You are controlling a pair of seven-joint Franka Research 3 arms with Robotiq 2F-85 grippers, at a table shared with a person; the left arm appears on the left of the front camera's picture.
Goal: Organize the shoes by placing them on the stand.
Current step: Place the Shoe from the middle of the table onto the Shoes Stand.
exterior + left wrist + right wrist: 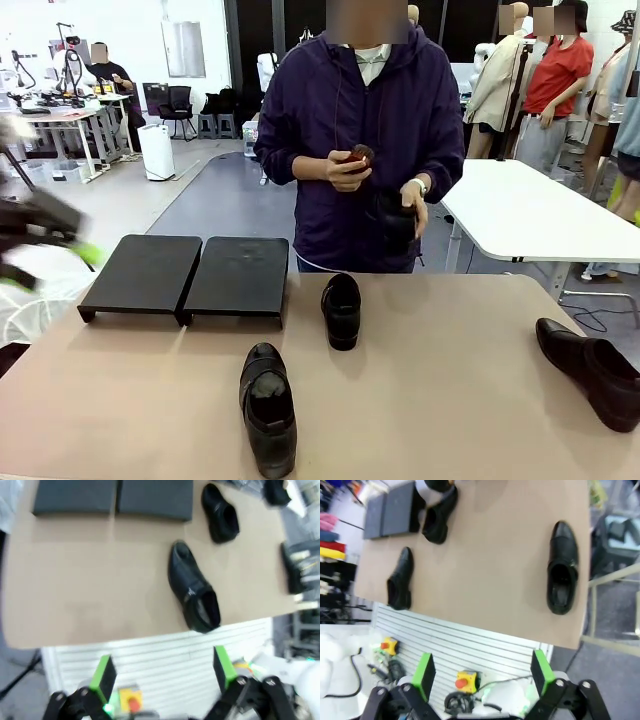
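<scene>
Front: the stand [185, 275] is bare; three shoes [268, 408] lie on the table [450, 390], a fourth in the person's hand [413, 208]. Left wrist: my left gripper [162, 665] is spread, empty. Right wrist: my right gripper [482, 666] is spread, empty. Nothing placed; four shoes outstanding.

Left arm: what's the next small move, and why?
Probably bring the left jaws down toward the nearest shoe: they stand open and empty, that shoe lies just ahead of them, and the stand holds no shoes yet.

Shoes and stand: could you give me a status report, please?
Left gripper open, right gripper open. Three shoes on table, fourth in person's hand. Stand holds none. Nothing blocking.
</scene>
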